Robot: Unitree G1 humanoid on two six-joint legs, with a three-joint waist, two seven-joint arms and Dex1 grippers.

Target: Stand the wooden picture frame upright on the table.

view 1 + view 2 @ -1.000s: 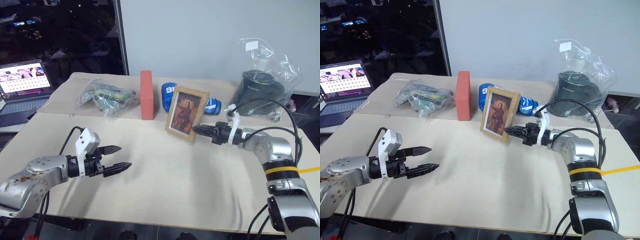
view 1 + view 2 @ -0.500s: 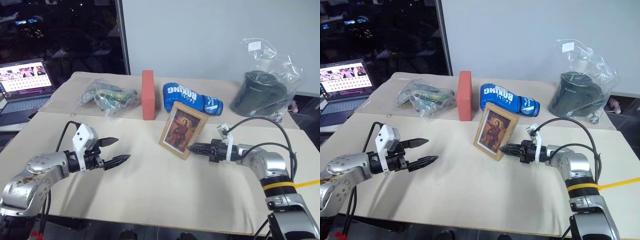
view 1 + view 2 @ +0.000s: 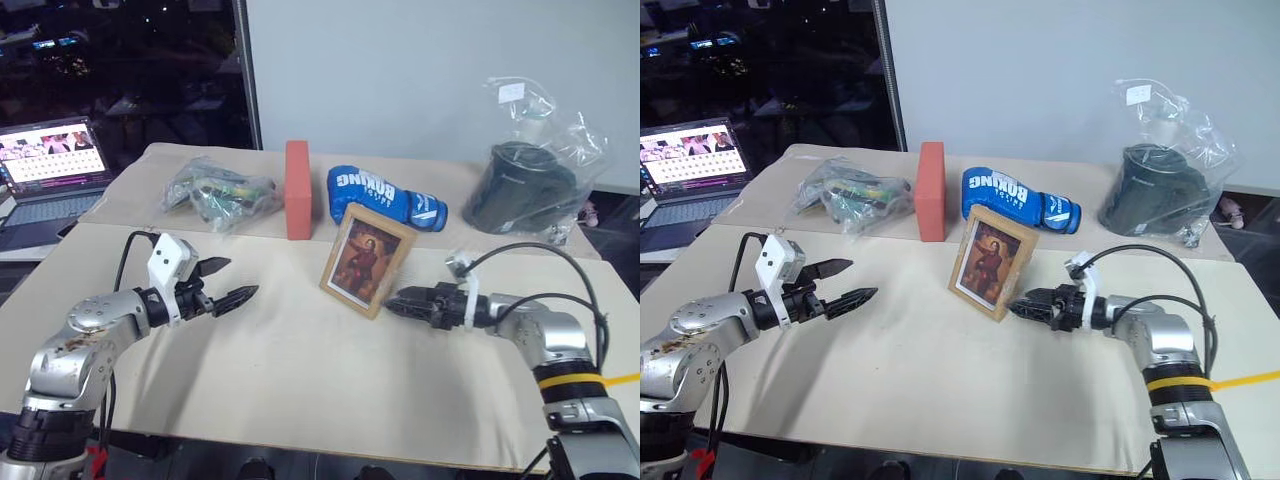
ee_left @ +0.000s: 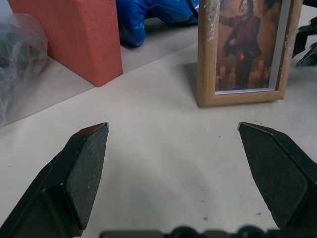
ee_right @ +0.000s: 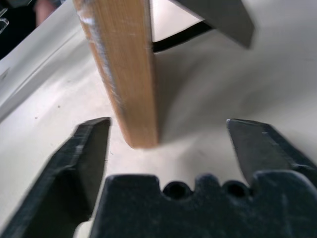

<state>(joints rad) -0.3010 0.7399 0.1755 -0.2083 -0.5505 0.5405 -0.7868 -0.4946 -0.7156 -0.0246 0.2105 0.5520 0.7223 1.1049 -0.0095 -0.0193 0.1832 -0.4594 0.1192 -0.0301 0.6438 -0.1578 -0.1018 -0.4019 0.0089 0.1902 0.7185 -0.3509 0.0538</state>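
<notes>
**Picture frame stands upright on the desk as the right claw lets go**

The wooden picture frame [image 3: 366, 259] stands upright near the centre of the head views, its reddish portrait facing the camera, resting on the cream desk [image 3: 330, 370]. The right claw [image 3: 392, 300], lower right of centre, has its fingers spread either side of the frame's lower edge without clamping it. The left claw [image 3: 232, 281], at centre left, is also open and well apart from the frame.

To finish well, the right claw should probably draw straight back, touching neither edge, so the fold-out stand keeps its footing.

Along the upper part: a clear bag [image 3: 213, 193] of green items at left, and a clear plastic bag [image 3: 540, 140] around a dark pot at right.
</notes>
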